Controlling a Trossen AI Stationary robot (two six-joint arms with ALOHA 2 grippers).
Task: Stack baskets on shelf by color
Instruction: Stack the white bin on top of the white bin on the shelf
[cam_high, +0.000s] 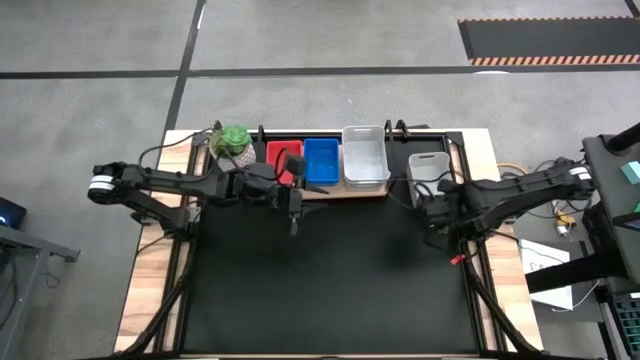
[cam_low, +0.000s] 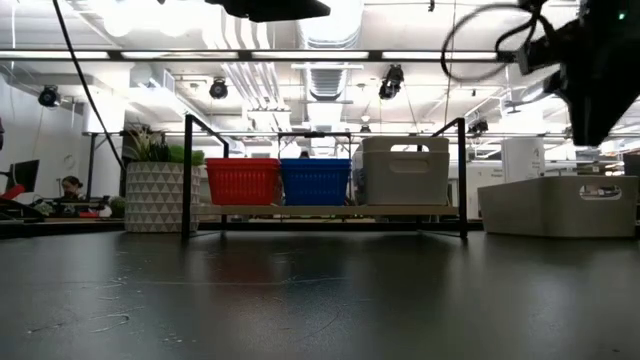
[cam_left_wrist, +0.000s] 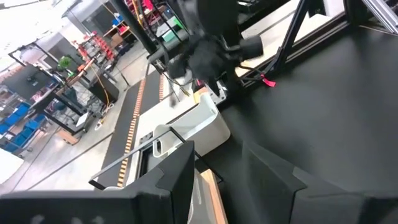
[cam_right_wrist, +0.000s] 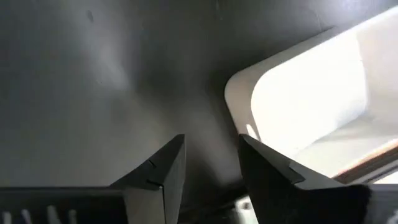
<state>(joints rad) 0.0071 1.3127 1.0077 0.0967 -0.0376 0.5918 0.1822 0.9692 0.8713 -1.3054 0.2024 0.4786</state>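
Observation:
On the light-wood shelf (cam_high: 330, 190) at the table's far edge stand the red baskets (cam_high: 283, 158), the blue baskets (cam_high: 321, 160) and a whitish-grey stack (cam_high: 365, 157), side by side; the low view shows red (cam_low: 242, 181), blue (cam_low: 315, 181) and grey (cam_low: 405, 171). One more whitish-grey basket (cam_high: 428, 172) rests on the black tabletop to the shelf's right, seen low (cam_low: 560, 205). My left gripper (cam_high: 293, 215) hangs open just near of the red stack. My right gripper (cam_right_wrist: 211, 162) is open above the table, next to a rounded corner (cam_right_wrist: 249, 81) of the loose grey basket, touching nothing.
A white patterned plant pot (cam_high: 233, 145) stands at the shelf's left end. A black frame (cam_low: 190, 175) surrounds the shelf. The black tabletop (cam_high: 330, 290) lies bare toward the near edge. Cables and a red tie (cam_high: 457, 258) sit by the right arm's base.

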